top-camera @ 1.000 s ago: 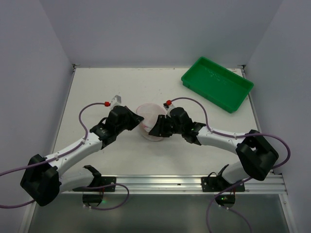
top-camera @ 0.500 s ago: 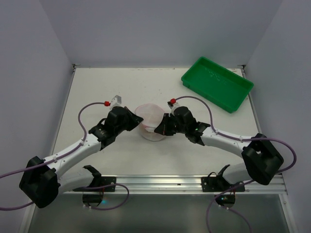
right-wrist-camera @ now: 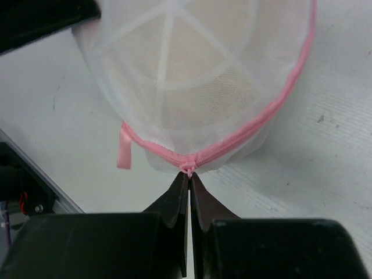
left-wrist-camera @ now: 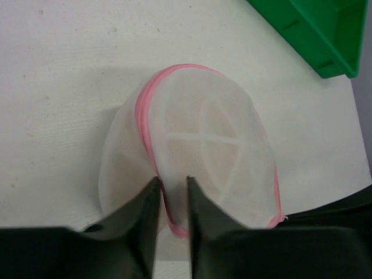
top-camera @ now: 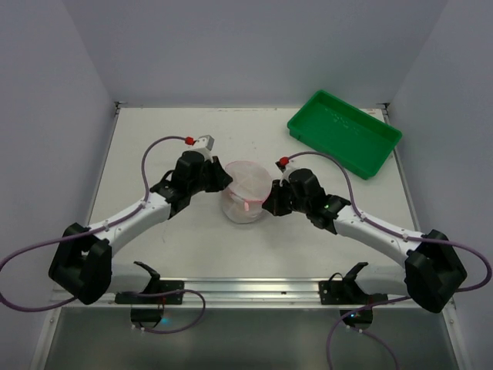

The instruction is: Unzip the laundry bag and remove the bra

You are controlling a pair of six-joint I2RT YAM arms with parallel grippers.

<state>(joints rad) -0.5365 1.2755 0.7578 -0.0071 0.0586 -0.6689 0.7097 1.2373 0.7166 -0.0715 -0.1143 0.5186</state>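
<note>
I see the bag (top-camera: 246, 193) at mid-tabletop (top-camera: 169, 139), propped up between both arms, well apart from the green tray (top-camera: 344, 132). My right fingers (right-wrist-camera: 188, 174) are pressed together, pinching the zip pull (right-wrist-camera: 187, 164). My left fingers (left-wrist-camera: 172, 182) stand a slit apart astride the pink trim (left-wrist-camera: 142, 122); I cannot tell whether they grip.
</note>
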